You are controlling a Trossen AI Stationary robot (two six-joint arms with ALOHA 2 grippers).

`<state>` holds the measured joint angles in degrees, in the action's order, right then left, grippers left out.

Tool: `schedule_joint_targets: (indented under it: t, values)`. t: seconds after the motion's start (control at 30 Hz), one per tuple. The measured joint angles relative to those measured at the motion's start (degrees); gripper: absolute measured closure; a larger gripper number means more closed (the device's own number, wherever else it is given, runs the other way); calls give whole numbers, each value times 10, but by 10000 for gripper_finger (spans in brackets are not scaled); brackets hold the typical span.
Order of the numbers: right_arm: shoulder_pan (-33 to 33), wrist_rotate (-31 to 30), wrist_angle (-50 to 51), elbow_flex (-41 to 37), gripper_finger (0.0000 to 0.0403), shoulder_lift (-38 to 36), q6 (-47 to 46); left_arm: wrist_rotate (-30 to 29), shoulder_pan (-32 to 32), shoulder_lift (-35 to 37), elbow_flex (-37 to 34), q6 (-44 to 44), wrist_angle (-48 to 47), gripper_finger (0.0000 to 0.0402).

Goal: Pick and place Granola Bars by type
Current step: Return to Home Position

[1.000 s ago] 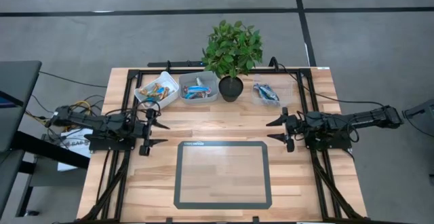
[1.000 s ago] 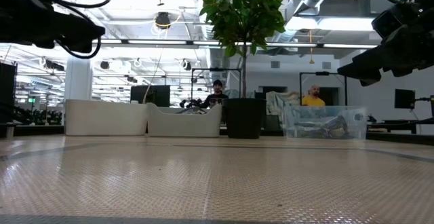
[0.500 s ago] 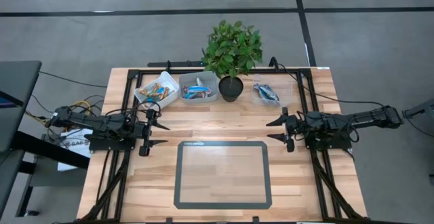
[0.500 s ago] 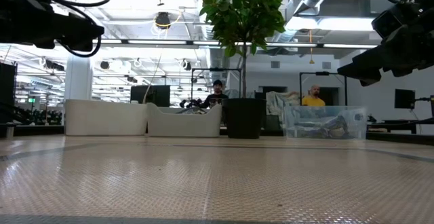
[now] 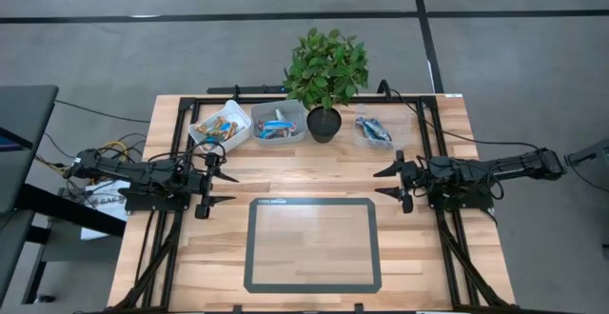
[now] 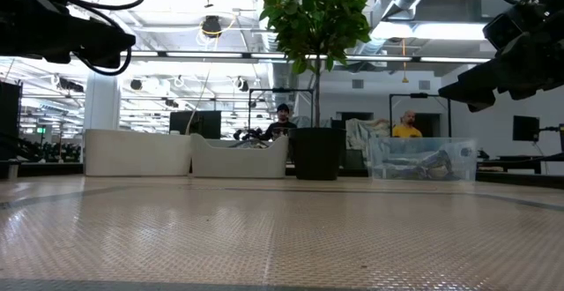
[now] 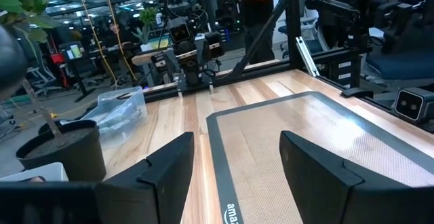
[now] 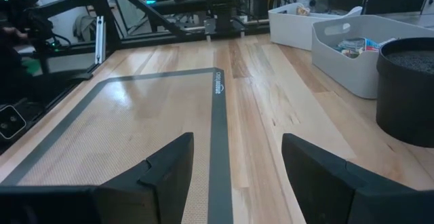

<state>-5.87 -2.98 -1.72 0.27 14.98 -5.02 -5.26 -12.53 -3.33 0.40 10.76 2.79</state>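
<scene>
Granola Bars (image 5: 221,124) sat in the white bin (image 5: 194,130), gray bin (image 5: 280,106) and clear tub (image 5: 384,120) at the table's (image 5: 285,166) back edge. The left gripper (image 5: 225,187) and right gripper (image 5: 386,183) flanked the mat (image 5: 249,247), jaws spread. In the low view the tub probably held wrappers. Both wrist views showed the fingers (image 7: 169,170) wide apart.

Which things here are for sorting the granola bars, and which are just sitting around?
For the job: granola bars, white bin, gray bin, clear tub, left gripper and right gripper, both open.
Just lying about: potted plant, dark-edged mat.
</scene>
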Motion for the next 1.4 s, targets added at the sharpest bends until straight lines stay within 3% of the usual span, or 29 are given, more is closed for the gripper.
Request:
schedule_joint_targets:
  t: [1.4]
  values:
    - [0,0,0,0,184,0,0,0,0,0,0,-10,0,189]
